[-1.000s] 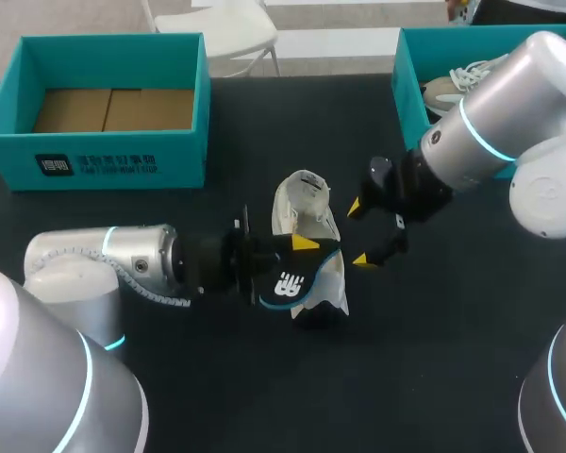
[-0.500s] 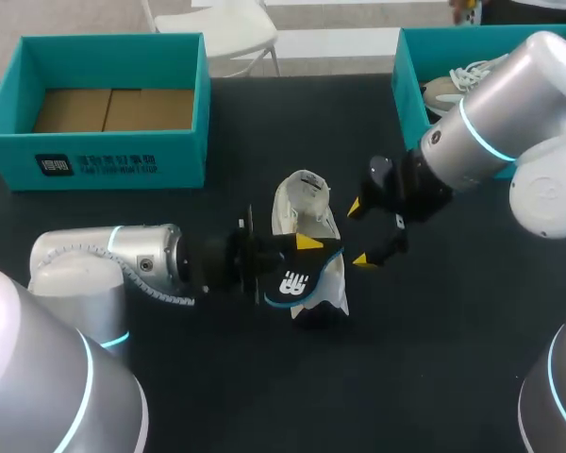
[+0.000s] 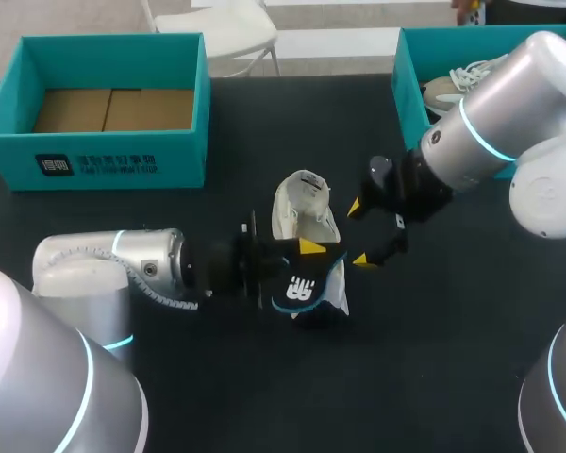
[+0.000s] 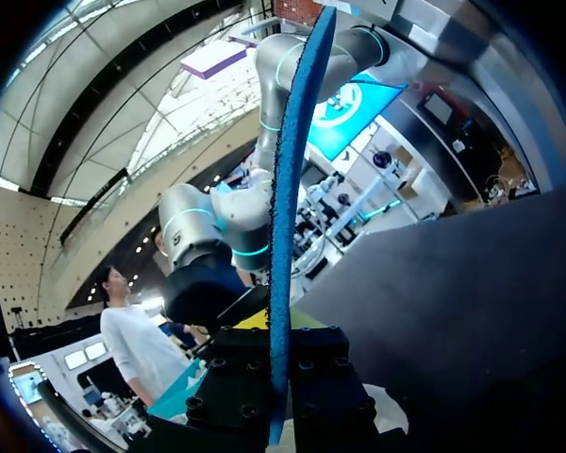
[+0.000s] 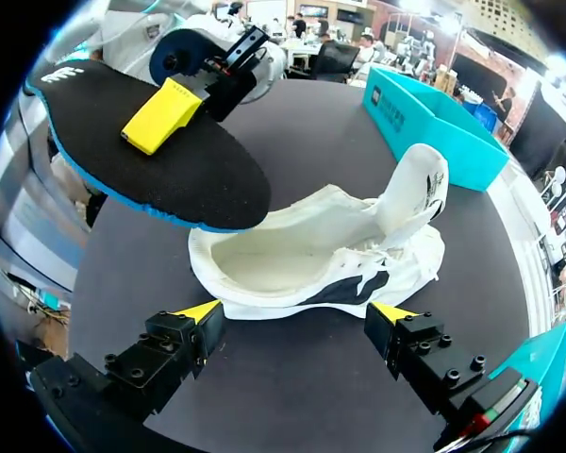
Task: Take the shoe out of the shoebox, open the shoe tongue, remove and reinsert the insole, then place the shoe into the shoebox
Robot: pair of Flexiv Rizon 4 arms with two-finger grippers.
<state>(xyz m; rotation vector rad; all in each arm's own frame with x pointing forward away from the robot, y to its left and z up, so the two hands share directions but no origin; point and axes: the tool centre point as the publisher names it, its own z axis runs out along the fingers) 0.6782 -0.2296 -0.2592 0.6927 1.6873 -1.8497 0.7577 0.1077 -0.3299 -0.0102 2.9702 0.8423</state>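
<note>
In the middle of the dark tabletop (image 3: 453, 359) the white shoe (image 3: 300, 209) lies with its opening upward and its tongue folded back toward the far end. My left gripper (image 3: 307, 253) has its fingers clamped on the insole (image 3: 307, 285), which hangs tilted over the shoe's near end, not yet inside it. My right gripper (image 3: 360, 232) stands at the shoe's right side, fingers spread wide and holding nothing; I cannot tell whether their tips touch the sole.

As I judge it, the main risk lies in the insole itself. It is thin and bendy and gripped at one spot only, so it may pivot or buckle against the lining instead of sliding flat. Nothing pins the light, soft shoe, so a push could shove it across the smooth tabletop or roll it over. The tongue might also flop back over the opening.

The insole has a matte black top, a bright blue foam rim and a long rounded outline. The shoe's walls look soft, with a pale lining and black side markings.
</note>
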